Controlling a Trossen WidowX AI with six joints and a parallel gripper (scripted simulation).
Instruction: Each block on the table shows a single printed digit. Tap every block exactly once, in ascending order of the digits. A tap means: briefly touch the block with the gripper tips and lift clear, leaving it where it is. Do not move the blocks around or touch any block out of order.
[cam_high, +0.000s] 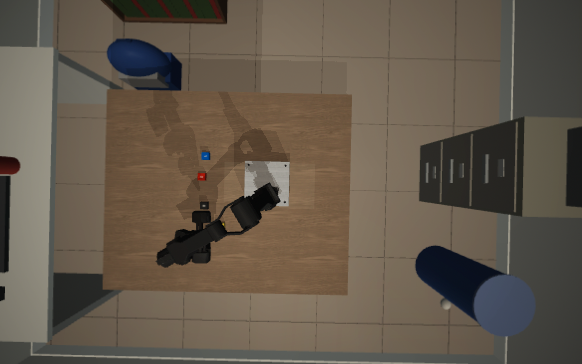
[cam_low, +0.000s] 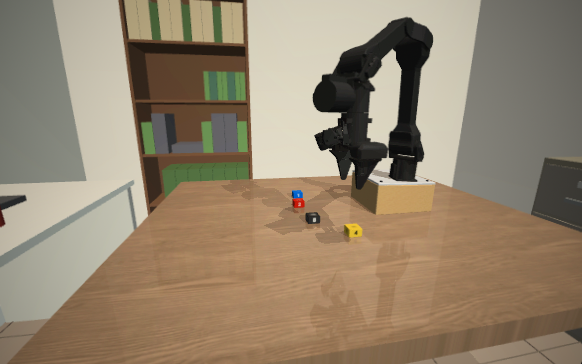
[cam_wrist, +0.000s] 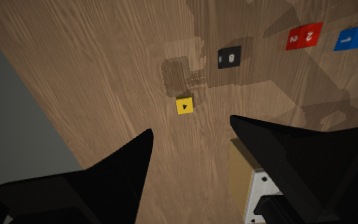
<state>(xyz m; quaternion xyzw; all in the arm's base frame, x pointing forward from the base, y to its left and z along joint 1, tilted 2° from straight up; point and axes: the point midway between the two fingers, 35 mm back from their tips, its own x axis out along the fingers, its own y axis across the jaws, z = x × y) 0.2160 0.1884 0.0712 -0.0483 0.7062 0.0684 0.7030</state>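
Note:
A blue block (cam_high: 205, 156) (cam_low: 297, 194) (cam_wrist: 346, 39) shows 1. A red block (cam_high: 202, 176) (cam_low: 298, 203) (cam_wrist: 304, 36) beside it shows 2. A black block (cam_high: 204, 205) (cam_low: 313, 218) (cam_wrist: 229, 57) shows 8. A yellow block (cam_high: 223, 224) (cam_low: 353, 230) (cam_wrist: 184, 105) shows 4; the arm mostly hides it in the top view. My gripper (cam_low: 352, 183) (cam_wrist: 190, 126) is open and empty, above the table. In the wrist view the yellow block lies just beyond the gap between the fingertips, and the other blocks lie farther up and to the right.
The arm's base stands on a box with a white top plate (cam_high: 253, 173) (cam_low: 370, 178) (cam_wrist: 256, 194), on the wooden table (cam_high: 310, 250) (cam_low: 225, 290). The black block lies between the red and yellow ones. The arm casts shadows around the blocks.

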